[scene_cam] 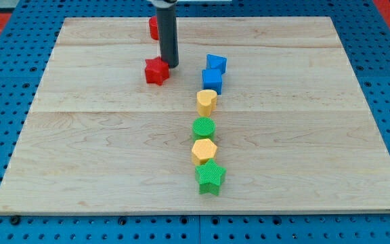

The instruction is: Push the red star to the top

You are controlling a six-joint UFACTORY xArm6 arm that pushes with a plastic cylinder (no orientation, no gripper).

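Just beyond my tip [172,65], partly hidden by the rod, sits another red block [153,27]. The red star [156,70] touches my tip's right; its pointing direction is unclear. The tool is a bare rod, nothing clamped.

Colours on pale wood surface [100,156]

Upper centre: red star [156,70], 2nd red block [153,27] behind dark rod. Down the centre col.: 2 blue blocks [214,73], yellow heart [206,102], green cylinder [203,127], yellow hexagon [204,151], green star [210,177]. Blue pegboard [5,81] w/ dark holes around.

Pale matt wooden board [100,135] (visible grain), matt red star [156,70], dark smooth rod
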